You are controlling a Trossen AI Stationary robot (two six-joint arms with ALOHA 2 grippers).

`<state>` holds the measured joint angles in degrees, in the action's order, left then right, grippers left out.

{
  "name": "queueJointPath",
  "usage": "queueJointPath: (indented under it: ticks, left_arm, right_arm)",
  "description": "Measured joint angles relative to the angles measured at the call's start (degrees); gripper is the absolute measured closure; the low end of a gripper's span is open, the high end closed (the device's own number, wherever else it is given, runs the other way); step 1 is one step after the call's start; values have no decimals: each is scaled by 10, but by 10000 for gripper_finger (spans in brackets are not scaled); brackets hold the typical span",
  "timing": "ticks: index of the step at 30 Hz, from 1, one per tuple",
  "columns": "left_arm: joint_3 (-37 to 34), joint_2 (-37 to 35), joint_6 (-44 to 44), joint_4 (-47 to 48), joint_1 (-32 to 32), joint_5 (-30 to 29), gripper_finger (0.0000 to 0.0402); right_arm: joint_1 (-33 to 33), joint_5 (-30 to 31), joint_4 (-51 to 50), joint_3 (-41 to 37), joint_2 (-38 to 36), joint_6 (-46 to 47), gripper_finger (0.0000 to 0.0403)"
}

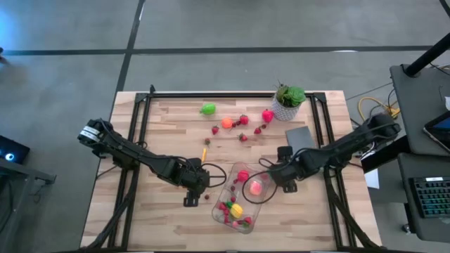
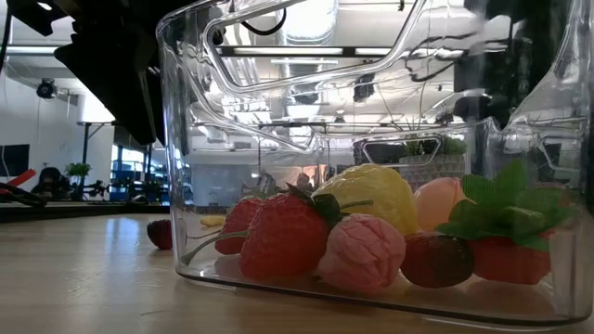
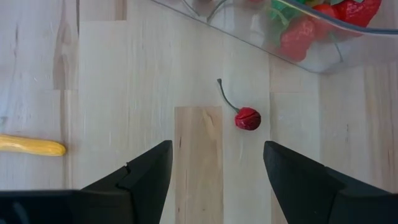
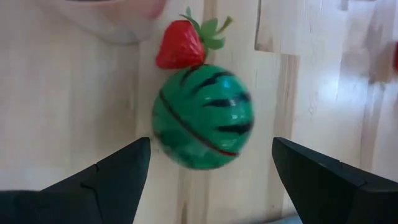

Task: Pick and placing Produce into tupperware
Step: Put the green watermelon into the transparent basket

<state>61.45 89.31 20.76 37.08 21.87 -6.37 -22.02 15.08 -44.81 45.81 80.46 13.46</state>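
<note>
Low on the pale wooden surface (image 1: 162, 225), centre of the high view, we see the clear rectangular plastic tupperware (image 1: 241, 197) lying at a slant, holding red strawberries, a yellow piece and a pink piece. Our left arm reaches in from the left edge, bent low, its left claw (image 1: 199, 184) just beside the container's left side with fingers partly open and empty above a small red cherry with a stem (image 3: 247, 118). Our right arm stretches from the right edge; its right claw (image 1: 280, 177) gapes open at the container's right rim, empty, over a striped green toy watermelon (image 4: 203, 117) touching a red strawberry (image 4: 181, 46). More produce lies scattered across the upper centre.
</note>
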Motion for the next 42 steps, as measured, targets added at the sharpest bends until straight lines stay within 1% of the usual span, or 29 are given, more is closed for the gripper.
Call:
queueJointPath:
  ticks: [4,9,12,17,21,23,25,27,31,33,36,38,42]
  left_arm:
    - [0,0,0,0,0,0,164]
    - [-1,0,0,6,0,-7,164]
    - [-1,0,0,10,0,-16,164]
    - [-1,0,0,9,0,-17,164]
    - [-1,0,0,9,-1,-16,164]
    - [-1,0,0,9,-1,-16,164]
    - [-1,0,0,9,-1,-16,164]
    - [-1,0,0,9,-1,-16,164]
    - [-1,0,0,10,-1,-16,164]
    - [-1,0,1,9,-1,-16,164]
    - [-1,0,10,10,-1,-16,164]
    - [-1,0,14,13,-1,-14,164]
    - [-1,0,14,14,-1,-14,164]
  right_arm:
    - [-1,35,-18,8,9,-29,74]
    - [0,65,-14,19,10,-30,74]
    - [0,66,-12,29,10,-25,74]
    - [1,57,-7,37,10,25,74]
    - [12,0,2,34,10,40,74]
    - [16,-14,4,33,11,45,74]
    - [16,-14,5,33,11,50,74]
    - [16,-13,5,35,11,74,74]
    - [16,-9,3,37,11,153,74]
    - [16,9,2,37,11,186,74]
    - [16,29,3,36,11,173,73]
    - [16,30,5,36,11,156,67]
    - [16,30,7,36,11,152,42]
